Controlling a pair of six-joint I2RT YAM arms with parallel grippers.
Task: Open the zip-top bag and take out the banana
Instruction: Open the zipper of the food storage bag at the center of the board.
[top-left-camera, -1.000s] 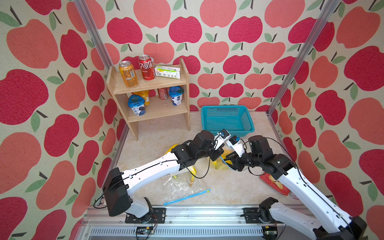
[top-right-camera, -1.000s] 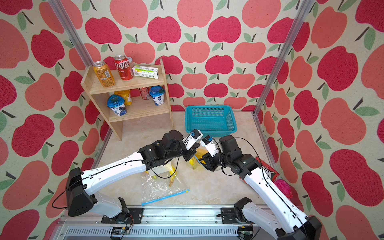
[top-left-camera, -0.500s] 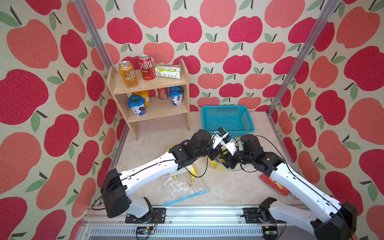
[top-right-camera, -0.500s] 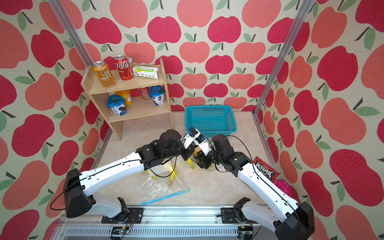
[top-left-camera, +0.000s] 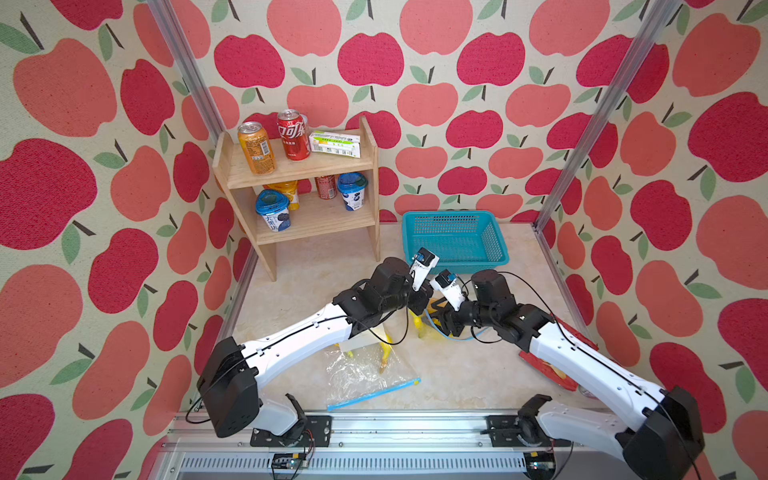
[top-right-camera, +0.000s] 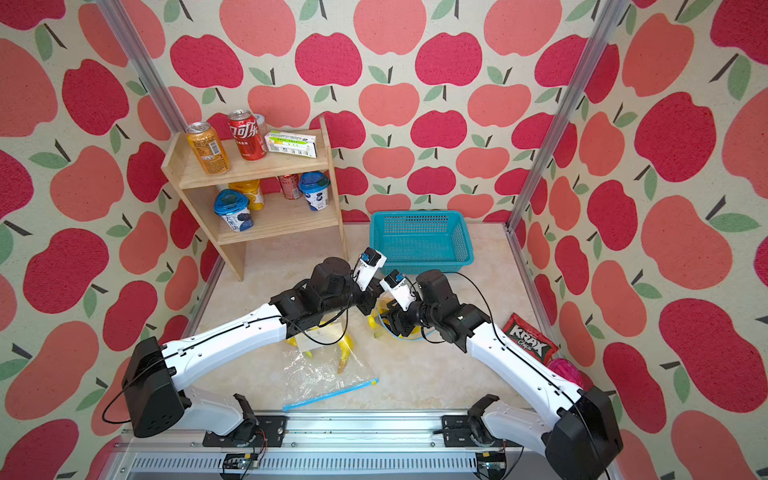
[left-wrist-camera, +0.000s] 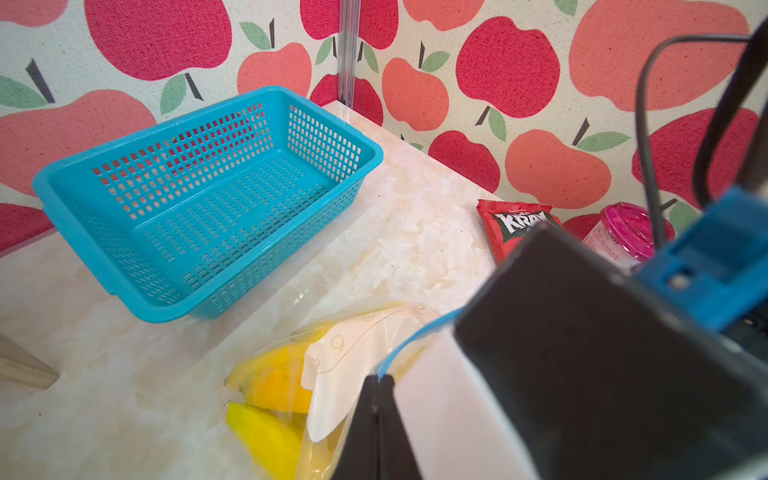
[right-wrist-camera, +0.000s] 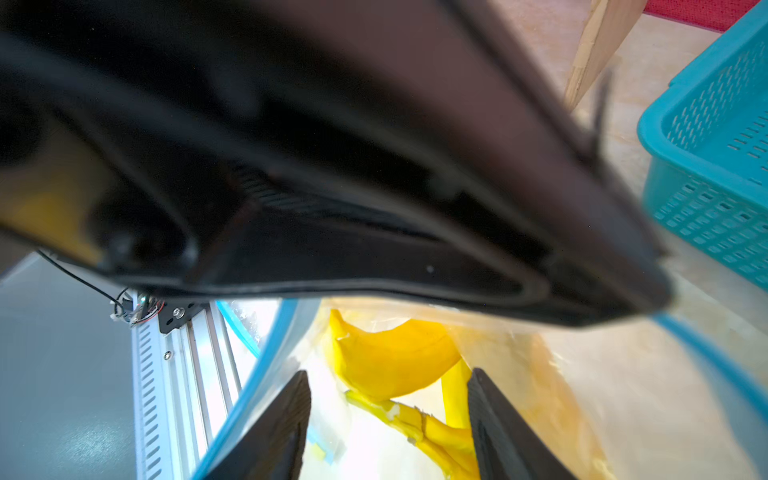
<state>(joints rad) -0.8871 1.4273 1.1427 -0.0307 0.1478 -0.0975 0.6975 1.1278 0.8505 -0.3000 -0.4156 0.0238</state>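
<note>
The clear zip-top bag (left-wrist-camera: 353, 361) with a blue zip rim (left-wrist-camera: 409, 340) is lifted off the table at its mouth. My left gripper (left-wrist-camera: 377, 380) is shut on that rim; in a top view it (top-left-camera: 419, 305) hangs just in front of the basket. The yellow banana (right-wrist-camera: 395, 357) lies inside the bag, also visible through the plastic (left-wrist-camera: 274, 382). My right gripper (right-wrist-camera: 388, 372) stands open inside the bag's mouth, its dark fingers (right-wrist-camera: 286, 424) on either side of the banana and not touching it. In both top views it (top-left-camera: 438, 320) (top-right-camera: 384, 320) is close beside the left one.
A teal basket (top-left-camera: 457, 239) stands behind the grippers. A wooden shelf (top-left-camera: 307, 166) with cans and cups is at the back left. Another clear bag (top-left-camera: 361, 374) with a banana lies flat near the front edge. A red chips packet (top-right-camera: 530, 336) and a pink-lidded cup (top-right-camera: 561, 368) lie at the right.
My right gripper has moved left, up to the left gripper and into the bag's mouth, and its jaws have widened. The left gripper has kept its hold and barely shifted.
</note>
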